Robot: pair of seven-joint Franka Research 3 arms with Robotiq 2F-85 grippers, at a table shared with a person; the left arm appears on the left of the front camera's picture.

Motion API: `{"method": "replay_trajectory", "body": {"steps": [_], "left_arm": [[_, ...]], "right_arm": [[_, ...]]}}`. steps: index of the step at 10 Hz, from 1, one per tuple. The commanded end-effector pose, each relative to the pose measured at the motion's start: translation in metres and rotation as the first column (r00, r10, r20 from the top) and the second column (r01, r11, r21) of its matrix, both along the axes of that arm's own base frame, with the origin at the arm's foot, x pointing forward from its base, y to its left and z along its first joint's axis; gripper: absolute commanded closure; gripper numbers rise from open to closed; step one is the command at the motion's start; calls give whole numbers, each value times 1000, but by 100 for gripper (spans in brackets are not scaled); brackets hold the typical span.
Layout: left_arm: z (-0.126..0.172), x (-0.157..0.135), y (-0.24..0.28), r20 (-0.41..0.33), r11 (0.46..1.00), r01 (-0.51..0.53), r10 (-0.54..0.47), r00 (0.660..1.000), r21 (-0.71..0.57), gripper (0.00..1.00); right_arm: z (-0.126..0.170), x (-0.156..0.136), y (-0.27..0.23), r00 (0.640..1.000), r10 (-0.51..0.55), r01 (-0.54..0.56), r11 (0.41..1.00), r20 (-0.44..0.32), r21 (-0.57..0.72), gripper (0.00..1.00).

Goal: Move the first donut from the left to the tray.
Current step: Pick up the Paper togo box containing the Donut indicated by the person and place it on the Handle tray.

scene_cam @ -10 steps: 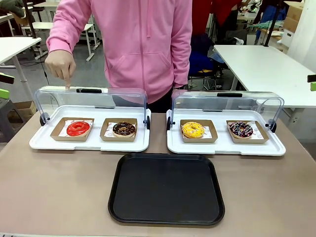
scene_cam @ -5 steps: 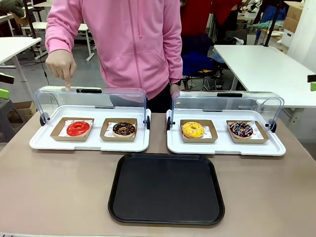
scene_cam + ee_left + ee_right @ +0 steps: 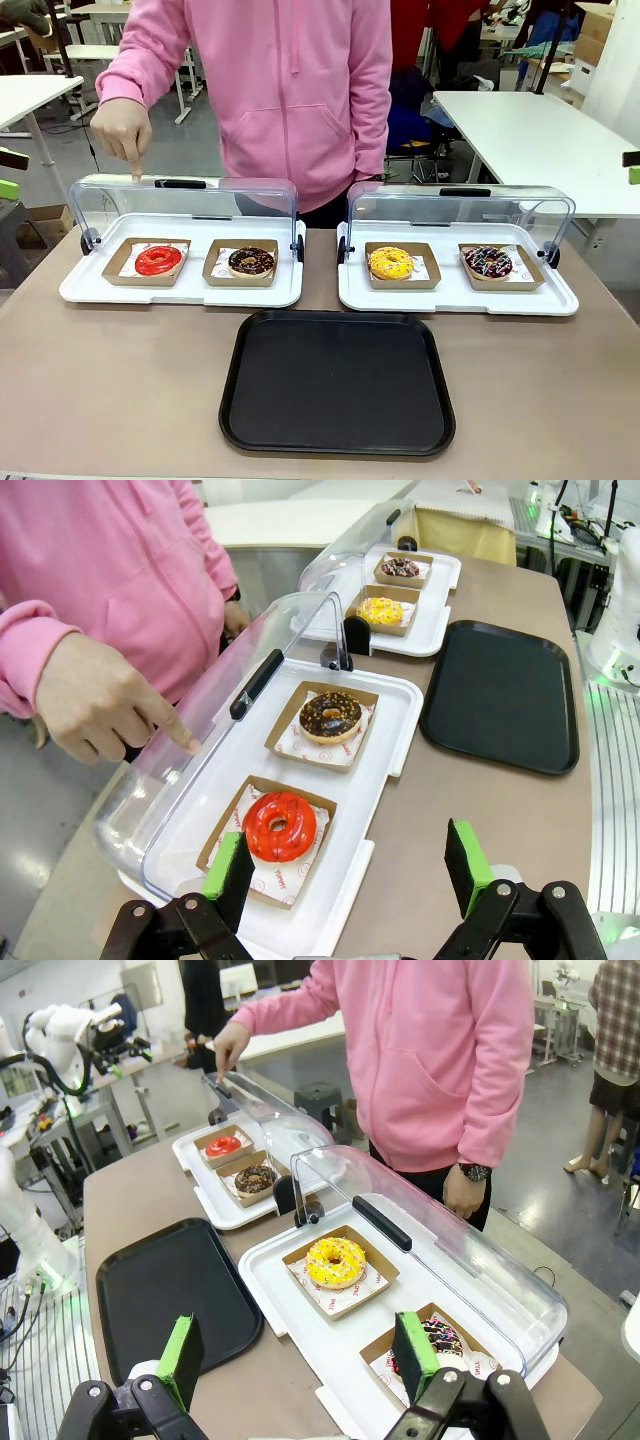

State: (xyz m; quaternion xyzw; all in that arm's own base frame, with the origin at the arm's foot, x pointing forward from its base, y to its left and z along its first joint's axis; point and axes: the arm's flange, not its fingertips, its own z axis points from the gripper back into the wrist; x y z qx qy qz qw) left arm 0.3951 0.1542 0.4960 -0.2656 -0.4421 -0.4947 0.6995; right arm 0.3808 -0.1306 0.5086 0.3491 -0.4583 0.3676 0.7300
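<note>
The red-glazed donut [image 3: 159, 260] lies in its brown cardboard holder at the left end of the left white tray [image 3: 90, 290]; the left wrist view has the red donut [image 3: 279, 826] just ahead of my fingers. The black tray [image 3: 338, 380] sits bare at the table's near middle, also seen as the black tray [image 3: 500, 694] and the black tray [image 3: 170, 1290]. My left gripper [image 3: 347, 872] is open above the table edge, a short way from the red donut. My right gripper [image 3: 300, 1353] is open and high, off to the right of the right white tray. The person's hand [image 3: 122, 130] points a finger down at the left lid.
A chocolate donut [image 3: 251, 262] sits beside the red one. The right white tray [image 3: 455, 296] holds a yellow donut [image 3: 391, 263] and a dark sprinkled donut [image 3: 488, 262]. Both clear lids [image 3: 185, 200] stand raised at the back. A person in pink [image 3: 290, 90] stands at the far side.
The person's body has swayed slightly; the pointing hand stays on the left lid. Donuts and trays have not moved.
</note>
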Motion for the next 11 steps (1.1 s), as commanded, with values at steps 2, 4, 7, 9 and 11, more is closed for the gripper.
{"method": "replay_trajectory", "body": {"steps": [2,4,7,9,11], "left_arm": [[3,5,-14,-2,995,32,-32,999,90,0],[6,15,-43,-34,944,102,-96,995,313,0],[-10,28,-90,-58,825,167,-161,985,540,0],[-34,42,-113,-69,746,170,-164,984,643,0],[-63,48,-134,-68,641,168,-179,982,749,0]], "right_arm": [[2,5,-1,999,3,-4,1000,36,13,0],[2,5,-1,999,3,-4,1000,36,13,0],[2,5,-1,999,3,-4,1000,36,13,0],[2,5,-1,999,3,-4,1000,36,13,0],[2,5,-1,999,3,-4,1000,36,13,0]]}}
